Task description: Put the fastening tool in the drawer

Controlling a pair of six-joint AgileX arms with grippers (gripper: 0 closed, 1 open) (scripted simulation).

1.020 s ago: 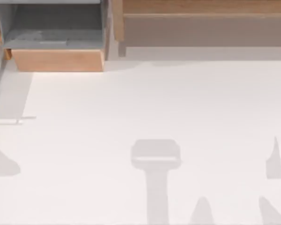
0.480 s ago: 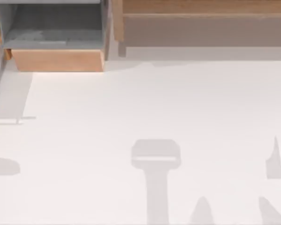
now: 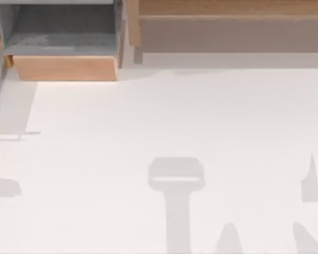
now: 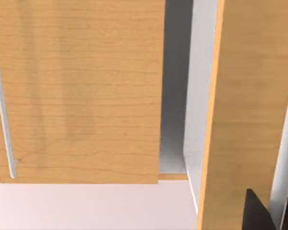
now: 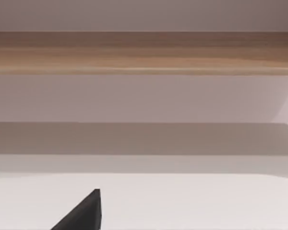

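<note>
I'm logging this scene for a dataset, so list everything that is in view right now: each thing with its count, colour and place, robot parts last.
boxy drawer with grey inner walls and light tan wooden front panel: one, pulled open, grey floor bare, top view's far left.
long brown wooden shelf unit: one, brown, along the far edge to the drawer's right; its shelf board crosses the right wrist view.
white table: one, white, with grey shadows near its near edge.
thin silver bar handles: two, on two tan wooden panels in the left wrist view.
left gripper's finger: dark tip, close beside a tan wooden panel.
right gripper's finger: dark tip, above the table, facing the shelf.
</note>
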